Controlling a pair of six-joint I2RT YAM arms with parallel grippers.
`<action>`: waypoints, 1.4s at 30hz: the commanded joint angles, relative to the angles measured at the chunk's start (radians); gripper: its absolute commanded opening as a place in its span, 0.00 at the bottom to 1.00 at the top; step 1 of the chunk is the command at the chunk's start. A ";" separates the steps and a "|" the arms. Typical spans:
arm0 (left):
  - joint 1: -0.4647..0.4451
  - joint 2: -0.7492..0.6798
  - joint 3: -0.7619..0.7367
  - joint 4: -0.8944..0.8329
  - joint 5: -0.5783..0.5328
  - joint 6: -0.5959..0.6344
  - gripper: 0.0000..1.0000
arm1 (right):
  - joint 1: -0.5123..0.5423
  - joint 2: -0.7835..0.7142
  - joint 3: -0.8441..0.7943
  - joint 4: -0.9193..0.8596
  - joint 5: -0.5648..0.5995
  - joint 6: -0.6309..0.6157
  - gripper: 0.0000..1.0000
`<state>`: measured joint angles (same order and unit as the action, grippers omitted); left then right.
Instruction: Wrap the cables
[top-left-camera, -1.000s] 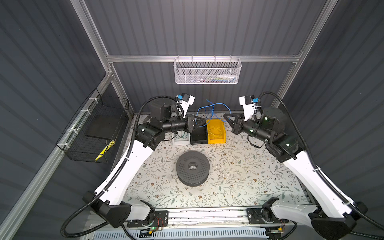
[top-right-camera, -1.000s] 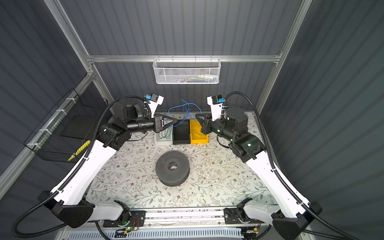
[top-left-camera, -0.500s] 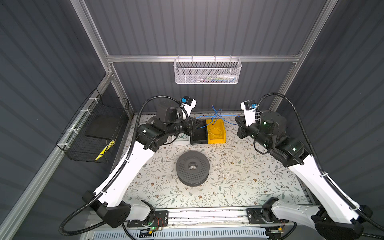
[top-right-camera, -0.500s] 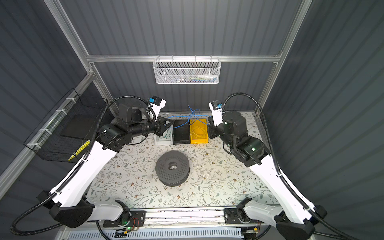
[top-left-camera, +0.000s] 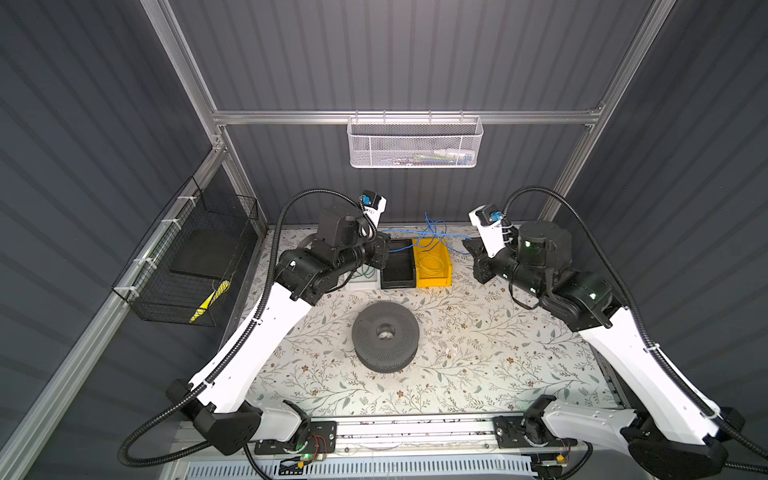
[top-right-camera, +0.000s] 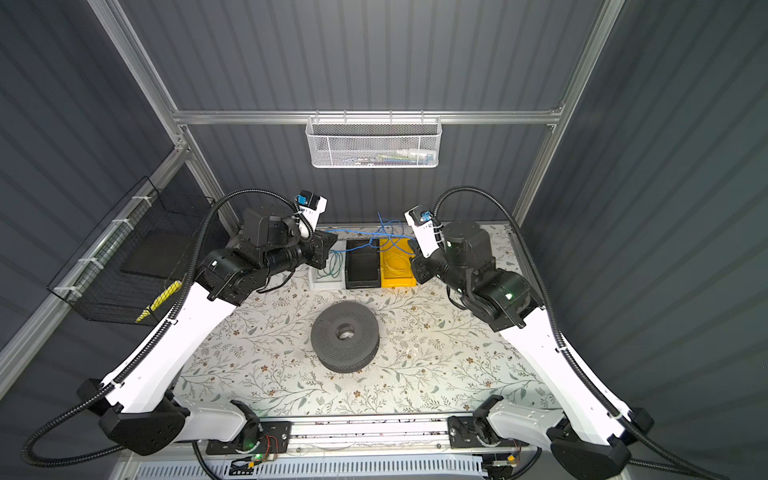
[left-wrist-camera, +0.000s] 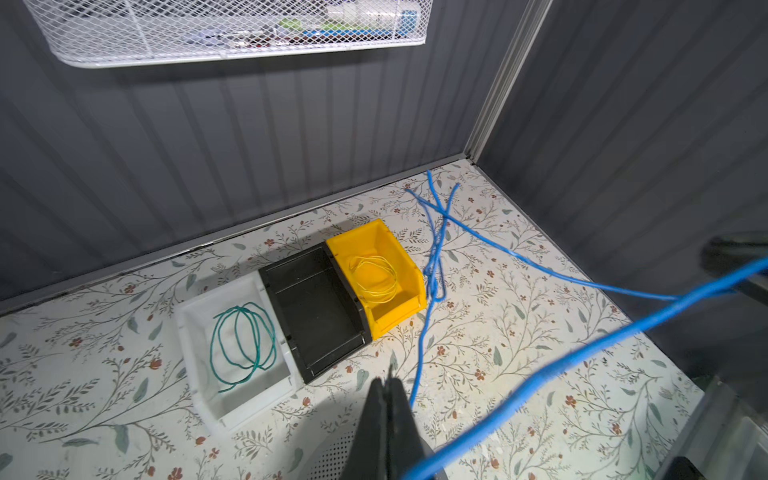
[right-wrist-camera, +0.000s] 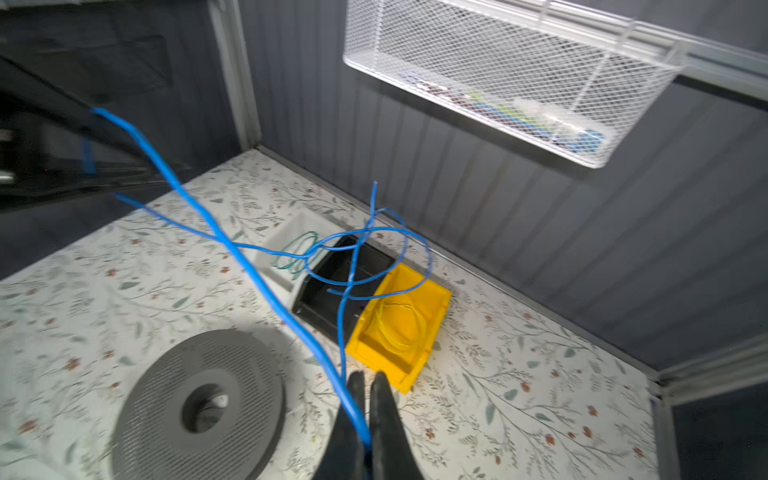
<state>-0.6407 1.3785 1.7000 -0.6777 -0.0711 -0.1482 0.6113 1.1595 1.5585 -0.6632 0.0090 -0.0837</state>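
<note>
The left gripper (left-wrist-camera: 387, 386) and right gripper (right-wrist-camera: 369, 380) each clamped the blue wire (right-wrist-camera: 241, 259). Pulling apart could knot the mid-frame tangle or catch the yellow bin (right-wrist-camera: 440, 320).

**Counter** (top-left-camera: 478, 365): dial centred on the disc, 12 toward the rear wall.

**Disc** (top-left-camera: 374, 353): on the counter, at its middle.

**Bins:** three in a row at 12, side walls touching, near the rear wall.
- **Left bin** (left-wrist-camera: 249, 402): a coil (left-wrist-camera: 239, 332) lies inside.
- **Middle bin** (top-left-camera: 398, 270): between the other two.
- **Right bin** (top-left-camera: 434, 281): a second coil (left-wrist-camera: 373, 284) lies inside.

**Wire** (right-wrist-camera: 232, 251): strung above the bins from the left pincer (left-wrist-camera: 388, 386) at 11 to the right pincer (right-wrist-camera: 368, 376) at 1, and pinched in each. Loose loops hang over the rear of the right bin in both top views.

**Basket** (top-left-camera: 415, 145): on the rear-wall rail at 12, high above the bins.

**Cage** (top-left-camera: 187, 257): on the left wall at 9, beyond the counter edge.
</note>
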 joint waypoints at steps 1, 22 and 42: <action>0.104 -0.027 0.007 -0.066 -0.408 -0.003 0.00 | -0.123 -0.046 0.135 -0.266 -0.122 0.120 0.00; 0.104 0.024 -0.130 0.092 -0.744 0.195 0.00 | -0.611 -0.100 -0.164 0.724 -1.356 1.187 0.00; 0.104 -0.061 -0.250 0.195 0.331 -0.193 0.84 | -0.523 -0.073 -0.130 0.630 -1.157 1.115 0.00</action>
<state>-0.5526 1.3651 1.4830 -0.5190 0.1524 -0.2352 0.0834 1.1065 1.4265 -0.0792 -1.1831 1.0431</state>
